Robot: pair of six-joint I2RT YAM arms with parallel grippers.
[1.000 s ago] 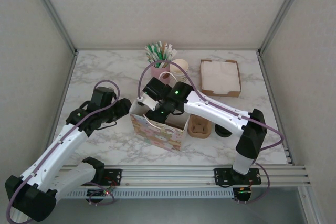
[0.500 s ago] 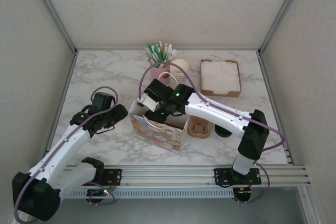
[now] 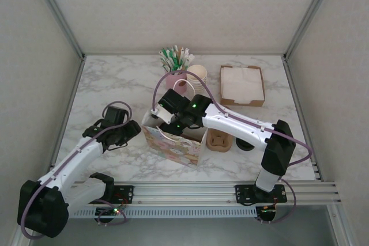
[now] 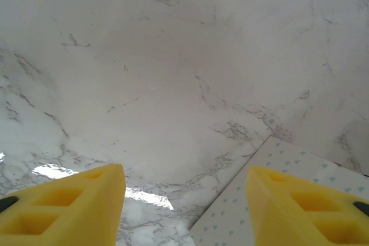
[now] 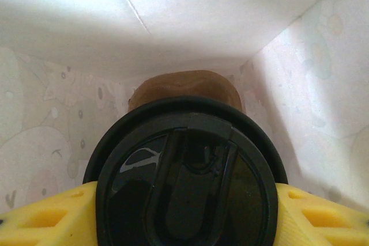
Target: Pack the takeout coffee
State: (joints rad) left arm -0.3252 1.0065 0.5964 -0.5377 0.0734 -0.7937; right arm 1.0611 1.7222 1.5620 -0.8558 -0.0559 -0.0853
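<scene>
Takeout coffee (image 5: 184, 171) pinched by right gripper (image 5: 184, 218), lid up, axis judged upright, inside patterned paper bag (image 3: 173, 145); brown cup carrier directly beneath. Left gripper (image 4: 184, 200) spread, empty, at bag's 9 o'clock.

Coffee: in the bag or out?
In. Right wrist view: the takeout coffee, clamped in the right gripper, is surrounded by inner walls of the bag.

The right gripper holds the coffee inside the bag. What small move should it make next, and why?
Probably lower it a little further before releasing. The right gripper grips the takeout coffee inside the paper bag, and the brown piece at the bottom looks some way below.
</scene>
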